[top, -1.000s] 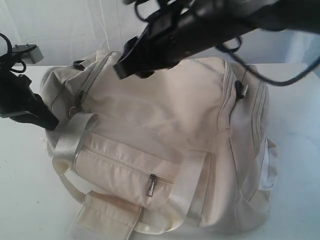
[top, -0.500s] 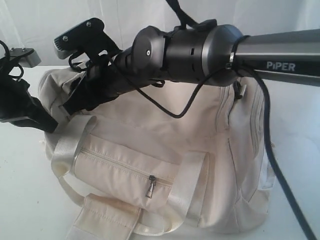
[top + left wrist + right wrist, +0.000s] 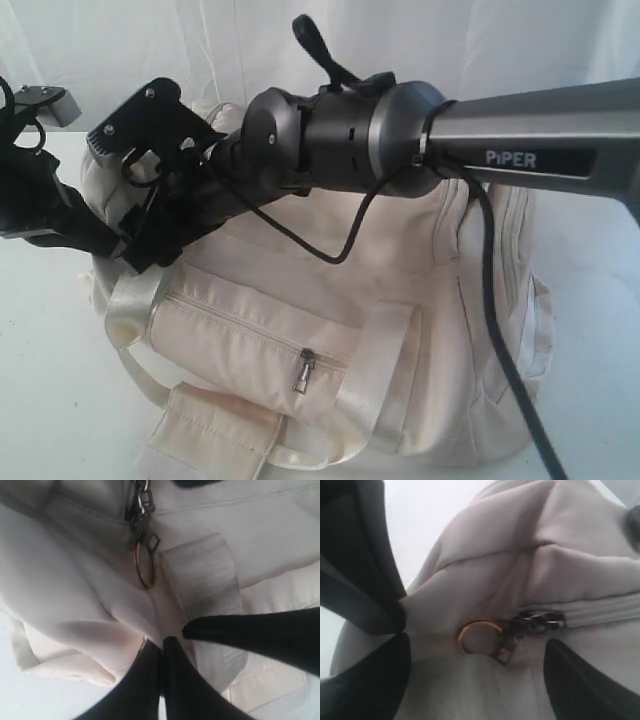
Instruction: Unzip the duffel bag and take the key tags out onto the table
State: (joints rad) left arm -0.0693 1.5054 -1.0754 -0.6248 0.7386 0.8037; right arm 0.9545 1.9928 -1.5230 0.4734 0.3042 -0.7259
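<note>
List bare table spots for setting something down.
Free: table at lower left of the exterior view, and the strip right of the duffel bag. Crowded: its left end, left fingers and right fingers by the zip ring.

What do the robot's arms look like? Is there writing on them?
The right arm is a round grey tube with white PiPER lettering, dark grey joints and a black cable looping off it; its fingers are black and pointed. The left arm is black, with a small grey box on top.

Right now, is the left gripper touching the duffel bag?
Touching. The left wrist view shows the shut left gripper pinching fabric of the duffel bag.
</note>
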